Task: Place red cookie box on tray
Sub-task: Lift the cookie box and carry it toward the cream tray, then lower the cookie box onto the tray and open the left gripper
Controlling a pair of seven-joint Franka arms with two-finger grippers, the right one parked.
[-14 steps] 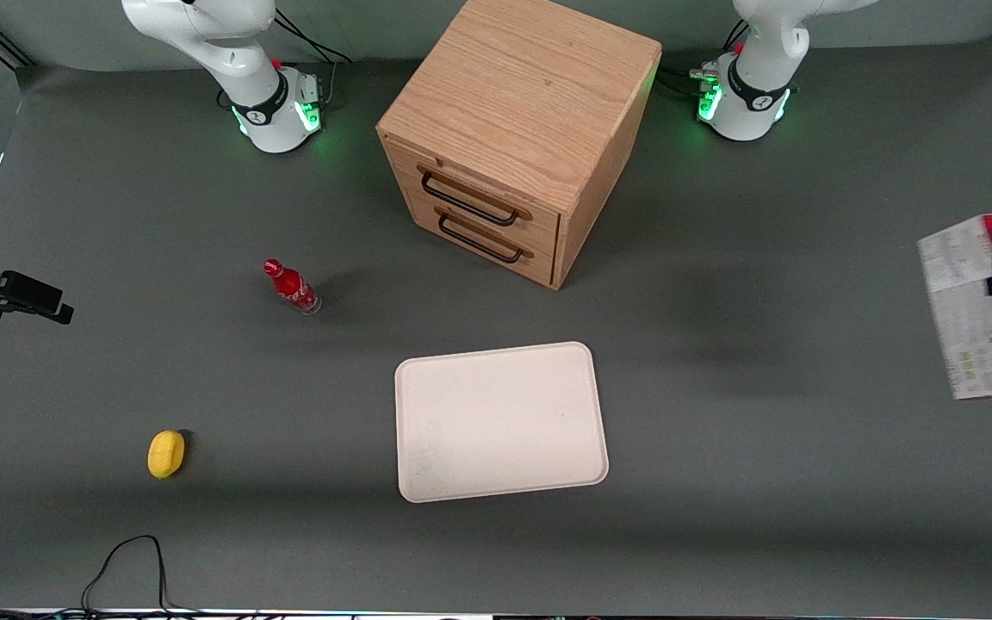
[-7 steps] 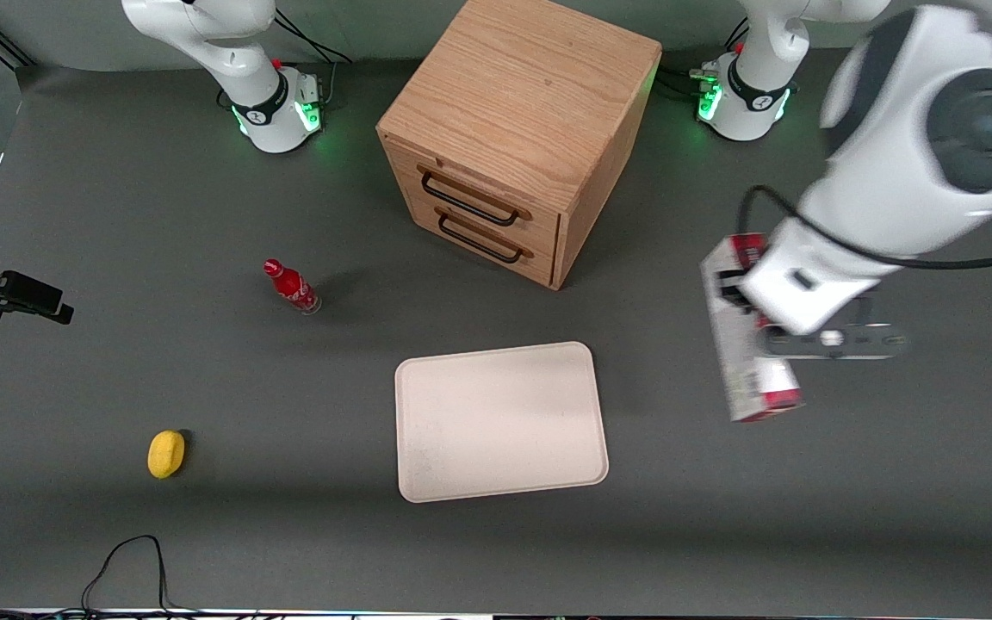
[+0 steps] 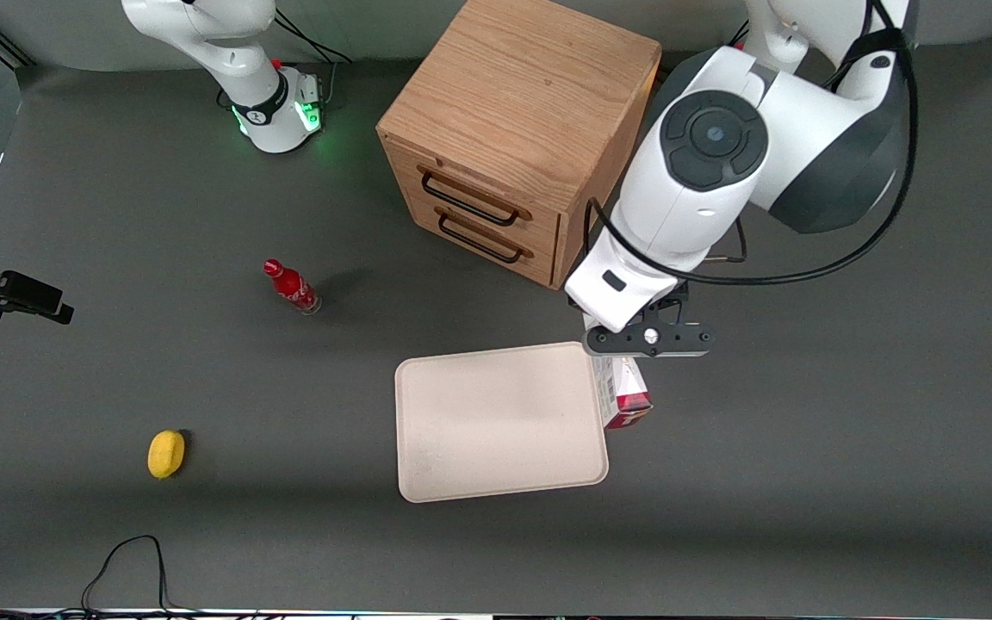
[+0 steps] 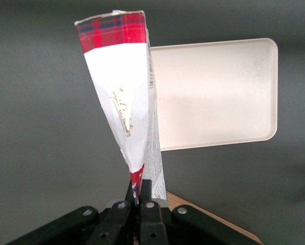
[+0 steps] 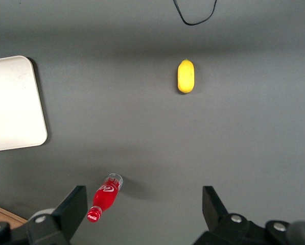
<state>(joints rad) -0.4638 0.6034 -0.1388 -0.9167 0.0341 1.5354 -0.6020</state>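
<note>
The red cookie box (image 3: 625, 400) hangs in the air, pinched at one end by my left gripper (image 3: 634, 344), which is shut on it. It hovers just off the edge of the beige tray (image 3: 496, 422) that faces the working arm's end, in front of the cabinet's corner. In the left wrist view the box (image 4: 124, 102) stretches away from the gripper (image 4: 140, 191), red plaid at its tip, and overlaps the rim of the tray (image 4: 218, 92). The tray (image 5: 12, 102) holds nothing.
A wooden two-drawer cabinet (image 3: 513, 129) stands farther from the front camera than the tray. A small red cola bottle (image 3: 291, 287) and a yellow lemon-like object (image 3: 166, 453) sit toward the parked arm's end. A black cable (image 3: 130, 560) loops near the front edge.
The left arm has swept in from the working arm's end of the table, carrying the cookie box up to the tray's edge. Nothing else has moved.
</note>
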